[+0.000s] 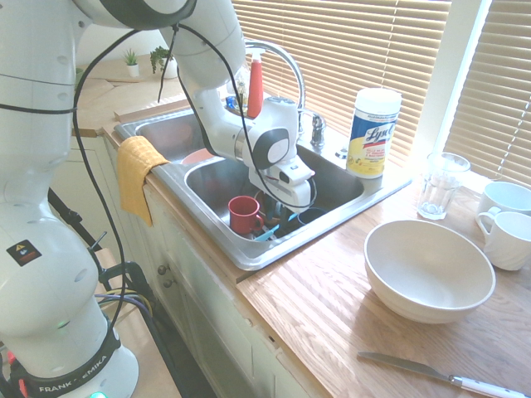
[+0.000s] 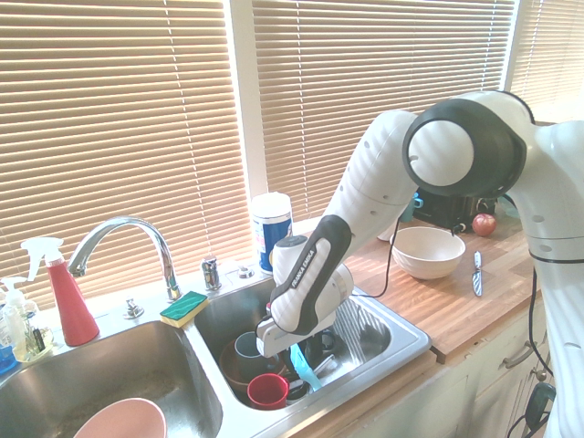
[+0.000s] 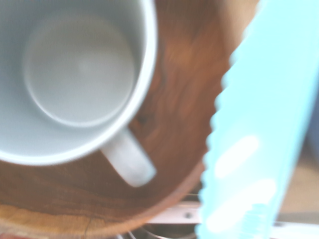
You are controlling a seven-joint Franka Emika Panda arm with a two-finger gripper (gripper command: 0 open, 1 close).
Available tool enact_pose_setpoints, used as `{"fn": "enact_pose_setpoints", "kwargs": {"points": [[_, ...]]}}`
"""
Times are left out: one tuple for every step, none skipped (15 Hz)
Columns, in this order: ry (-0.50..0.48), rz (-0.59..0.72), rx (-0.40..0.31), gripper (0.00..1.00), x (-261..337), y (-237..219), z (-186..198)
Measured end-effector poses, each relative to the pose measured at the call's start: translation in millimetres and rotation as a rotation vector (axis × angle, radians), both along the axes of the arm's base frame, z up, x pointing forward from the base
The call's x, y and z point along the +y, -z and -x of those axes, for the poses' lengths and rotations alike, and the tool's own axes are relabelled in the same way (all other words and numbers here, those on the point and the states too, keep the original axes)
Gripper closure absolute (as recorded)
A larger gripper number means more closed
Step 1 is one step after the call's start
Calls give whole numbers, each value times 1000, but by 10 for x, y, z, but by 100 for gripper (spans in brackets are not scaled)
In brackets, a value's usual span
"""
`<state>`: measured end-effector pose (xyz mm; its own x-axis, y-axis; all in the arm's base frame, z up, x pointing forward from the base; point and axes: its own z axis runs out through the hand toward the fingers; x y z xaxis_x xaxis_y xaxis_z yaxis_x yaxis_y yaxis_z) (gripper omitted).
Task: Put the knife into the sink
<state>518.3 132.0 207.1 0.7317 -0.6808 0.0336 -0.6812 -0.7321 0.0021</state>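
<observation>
Serrated knife [image 3: 259,144] edge beside grey mug [image 3: 70,74], wrist view only.

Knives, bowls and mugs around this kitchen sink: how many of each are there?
Knives: 2 (turquoise knife, silver knife)
Bowls: 3 (white bowl, pink bowl, wooden bowl)
Mugs: 5 (red mug, grey mug, dark mug, white mug, second white mug)
Total: 10
</observation>
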Motion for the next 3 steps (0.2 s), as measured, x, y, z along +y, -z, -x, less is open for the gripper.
{"fn": "enact_pose_setpoints", "kwargs": {"points": [[-8,12,-7,0,-28,-192,-12],[-12,17,-13,0,-41,-372,-12],[-13,19,-17,0,-43,-548,-3]]}}
